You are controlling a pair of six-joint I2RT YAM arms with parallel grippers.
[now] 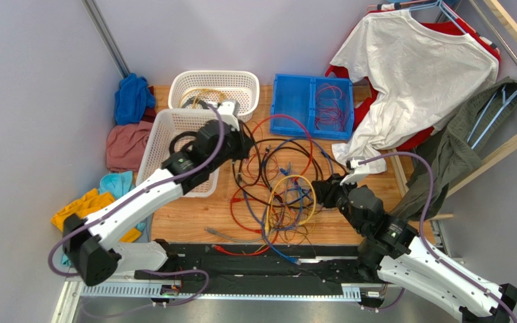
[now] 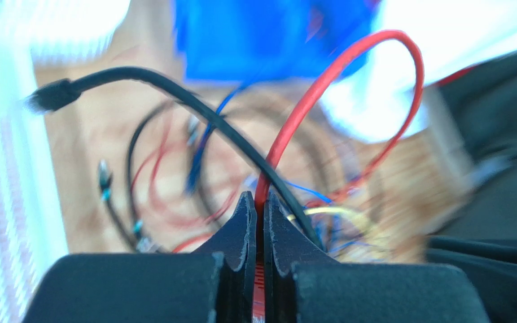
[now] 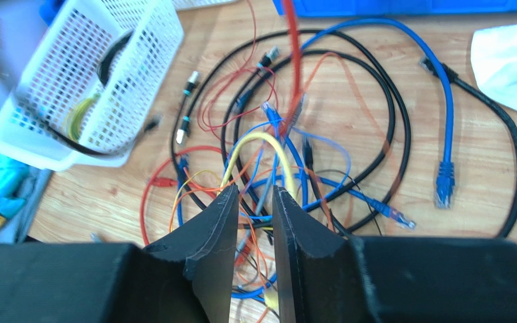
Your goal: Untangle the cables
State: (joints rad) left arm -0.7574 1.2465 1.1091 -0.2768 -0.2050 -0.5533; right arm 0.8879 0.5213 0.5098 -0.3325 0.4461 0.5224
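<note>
Cables (image 1: 281, 188) in smooth, faintly glossy plastic sheaths lie on a table (image 1: 200, 219) of matt, grained wood; the baskets (image 1: 249, 91) are white plastic lattice, the tray (image 1: 295, 101) smooth glossy blue plastic, the shirt (image 1: 409, 67) soft matt white cloth, the rags (image 1: 126, 145) dull cloth, and the right gripper (image 3: 254, 190) matt black plastic, slightly rough

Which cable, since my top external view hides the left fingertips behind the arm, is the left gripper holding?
Observer: The left gripper is shut on the red cable, which loops up from its tips.
Operator: Anything lying across it?
Observer: A black cable crosses right beside the tips; its plug shows at the left.
Operator: And the right gripper?
Observer: The right gripper is open, holding nothing, with a yellow cable loop just beyond its tips.
</note>
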